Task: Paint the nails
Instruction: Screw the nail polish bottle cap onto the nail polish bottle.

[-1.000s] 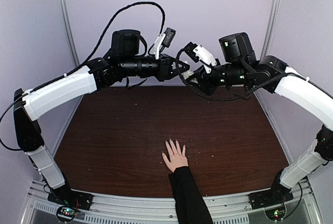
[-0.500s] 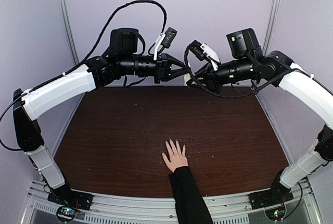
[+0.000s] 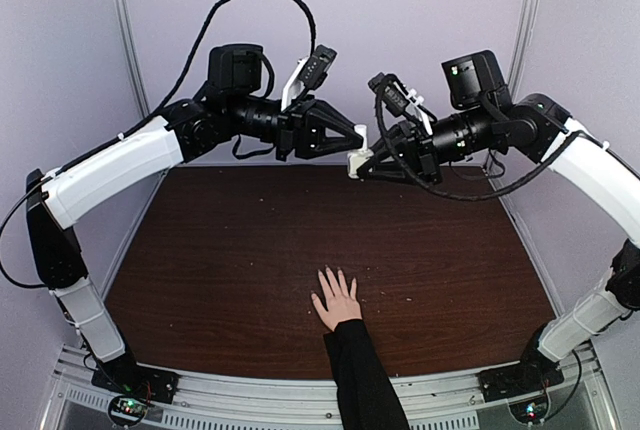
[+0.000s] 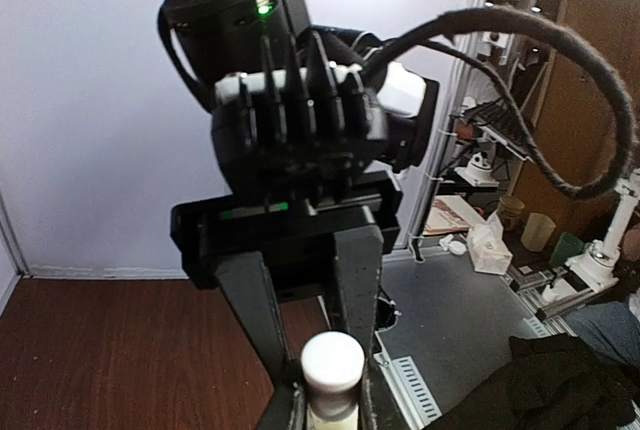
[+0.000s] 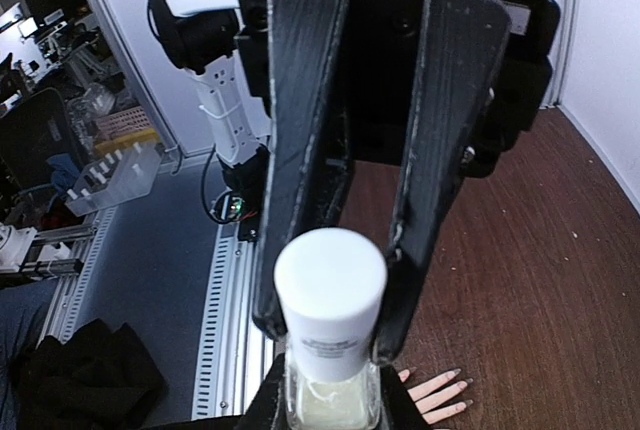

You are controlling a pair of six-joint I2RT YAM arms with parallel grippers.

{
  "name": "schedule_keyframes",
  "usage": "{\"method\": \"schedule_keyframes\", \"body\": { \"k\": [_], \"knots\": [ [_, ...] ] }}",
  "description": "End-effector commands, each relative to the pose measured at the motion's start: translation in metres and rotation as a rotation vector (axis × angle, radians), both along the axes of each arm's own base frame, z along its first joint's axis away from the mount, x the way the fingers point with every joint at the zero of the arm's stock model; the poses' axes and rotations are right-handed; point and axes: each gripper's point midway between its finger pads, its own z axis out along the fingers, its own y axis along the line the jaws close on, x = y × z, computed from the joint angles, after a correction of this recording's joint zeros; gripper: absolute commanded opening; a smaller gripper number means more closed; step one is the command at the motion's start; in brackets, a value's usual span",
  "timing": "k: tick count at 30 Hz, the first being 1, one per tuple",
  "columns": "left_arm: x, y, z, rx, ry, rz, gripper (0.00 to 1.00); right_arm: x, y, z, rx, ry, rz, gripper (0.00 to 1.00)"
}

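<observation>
A small clear bottle [image 5: 330, 400] with a white cap [image 5: 330, 295] hangs high over the far middle of the table, where both grippers meet. My right gripper [image 3: 368, 162] is shut on its glass body, which also shows in the right wrist view [image 5: 335, 405]. My left gripper [image 3: 355, 146] faces it, fingers closed on either side of the white cap [image 4: 332, 365]. A light-skinned hand [image 3: 337, 300] in a black sleeve [image 3: 365, 380] lies flat with spread fingers near the front edge, far below both grippers. Its fingertips and nails [image 5: 445, 388] show in the right wrist view.
The dark wooden table [image 3: 230, 250] is enclosed by pale purple walls, with a metal rail [image 3: 300, 390] along the front edge. Loose black cables [image 3: 250, 10] loop above the left arm. The right arm's wrist [image 4: 290, 100] fills the left wrist view.
Both wrists have turned and the right gripper has risen slightly. The bottle now sits slightly higher between the grippers. The hand has not moved.
</observation>
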Motion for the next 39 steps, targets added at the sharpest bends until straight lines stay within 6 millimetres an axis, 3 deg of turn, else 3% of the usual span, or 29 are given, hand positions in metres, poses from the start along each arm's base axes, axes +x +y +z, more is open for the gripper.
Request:
{"method": "schedule_keyframes", "body": {
  "k": [1, 6, 10, 15, 20, 27, 32, 39],
  "knots": [
    [-0.026, -0.015, -0.048, 0.108, 0.119, -0.166, 0.01, -0.038, 0.002, 0.092, 0.279, -0.228, 0.200, 0.00],
    [-0.028, -0.015, -0.046, 0.103, 0.137, -0.188, 0.03, -0.042, 0.001, 0.099, 0.292, -0.249, 0.223, 0.00],
    [-0.028, -0.014, -0.039, 0.093, 0.136, -0.181, 0.09, -0.042, 0.000, 0.093, 0.269, -0.248, 0.217, 0.00],
    [-0.024, -0.012, -0.031, 0.080, 0.132, -0.151, 0.28, -0.040, -0.002, 0.085, 0.245, -0.247, 0.195, 0.00],
    [-0.010, -0.002, -0.017, 0.047, 0.105, -0.059, 0.39, -0.030, -0.003, 0.072, 0.192, -0.255, 0.134, 0.00],
    [0.007, 0.013, -0.002, 0.012, 0.026, 0.134, 0.57, 0.019, -0.009, 0.047, 0.076, -0.280, -0.137, 0.00],
    [0.036, 0.022, 0.005, -0.018, -0.001, 0.367, 0.59, 0.058, -0.018, 0.031, -0.005, -0.292, -0.353, 0.00],
    [0.064, 0.028, 0.015, -0.070, 0.001, 0.582, 0.57, 0.083, -0.022, 0.017, -0.070, -0.311, -0.516, 0.00]
  ]
}}
